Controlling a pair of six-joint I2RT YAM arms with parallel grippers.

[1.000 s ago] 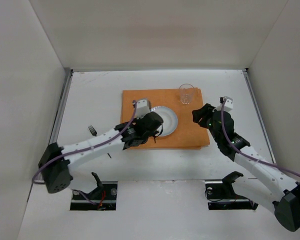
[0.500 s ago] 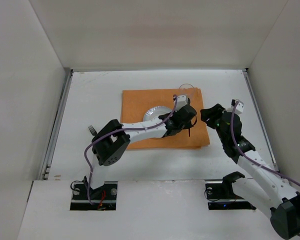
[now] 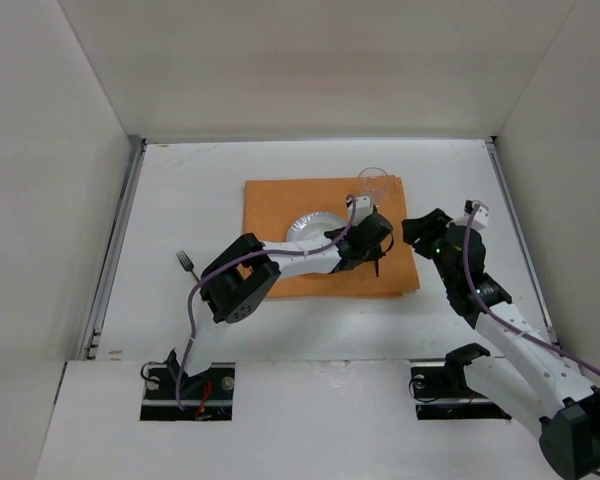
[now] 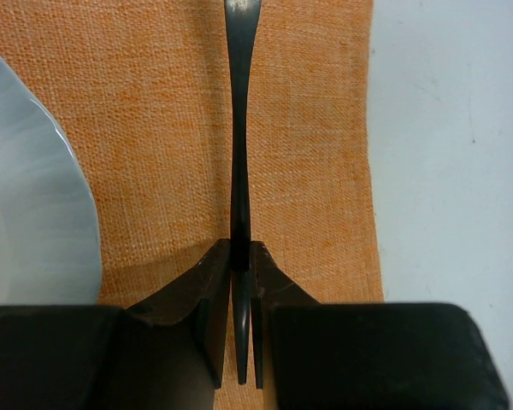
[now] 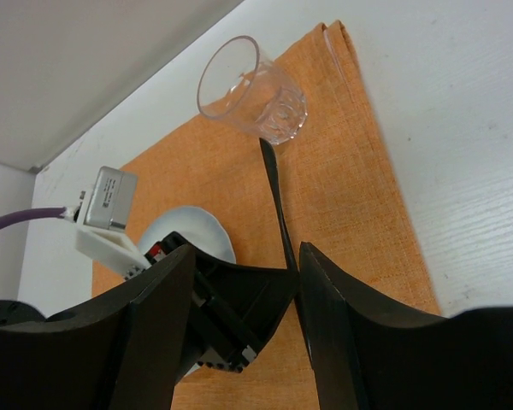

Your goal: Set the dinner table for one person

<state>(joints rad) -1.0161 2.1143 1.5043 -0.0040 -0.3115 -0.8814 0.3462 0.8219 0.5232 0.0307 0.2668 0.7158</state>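
Note:
On the white dinner table [image 3: 180,190] lies an orange mat [image 3: 275,205] with a grey plate [image 3: 310,225] and a clear glass [image 3: 372,180] on it. My left gripper [image 3: 376,248] reaches over the mat right of the plate. It is shut on a dark slim utensil [image 4: 238,162] that points along the mat toward the glass [image 5: 252,90]; what kind of utensil it is cannot be told. The utensil also shows in the right wrist view [image 5: 278,201]. My right gripper [image 3: 420,230] is open and empty, just right of the left gripper.
A fork [image 3: 186,263] lies on the bare table left of the mat. The mat's right edge [image 4: 372,171] runs close beside the held utensil. Metal rails [image 3: 115,250] line the table's sides, and white walls enclose it.
My left arm has swung from the plate's left side across to the mat's right part, carrying the utensil. My right gripper has drawn back a little to the right.

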